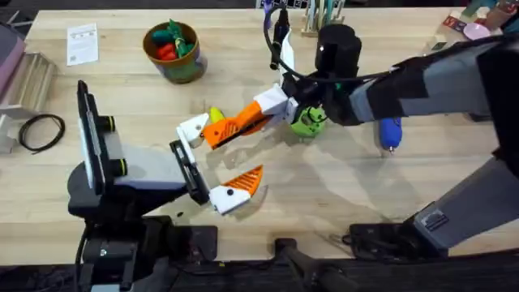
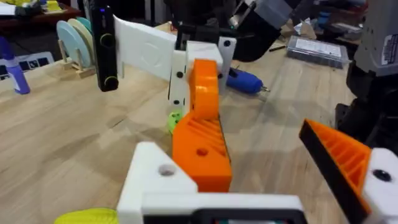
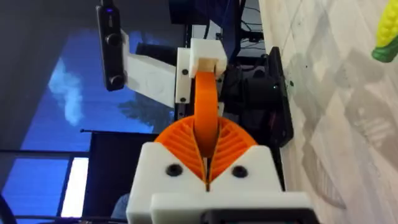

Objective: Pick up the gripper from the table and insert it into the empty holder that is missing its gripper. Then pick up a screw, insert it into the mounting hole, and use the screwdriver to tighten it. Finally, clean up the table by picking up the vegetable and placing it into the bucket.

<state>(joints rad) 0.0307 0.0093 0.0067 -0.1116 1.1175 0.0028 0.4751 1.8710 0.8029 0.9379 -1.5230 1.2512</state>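
My right gripper (image 1: 266, 111) reaches in from the right, shut on the orange gripper (image 1: 231, 128). The far end of that piece meets the holder (image 1: 193, 127), the bare white finger of my left gripper (image 1: 215, 160). The left gripper is open, its other finger orange-tipped (image 1: 247, 180). In the left wrist view the orange gripper (image 2: 200, 146) lies against the holder (image 2: 155, 180). In the right wrist view my right gripper (image 3: 207, 163) clamps the orange gripper (image 3: 205, 106). The vegetable (image 1: 215, 115) lies just behind the holder. The blue screwdriver (image 1: 391, 134) lies to the right. The bucket (image 1: 172, 50) stands at the back left.
The bucket holds red and green toys. A green object (image 1: 308, 122) sits under the right wrist. A coiled black cable (image 1: 40, 130) and a paper card (image 1: 82, 42) lie at the left. A dish rack (image 1: 312, 16) stands at the back.
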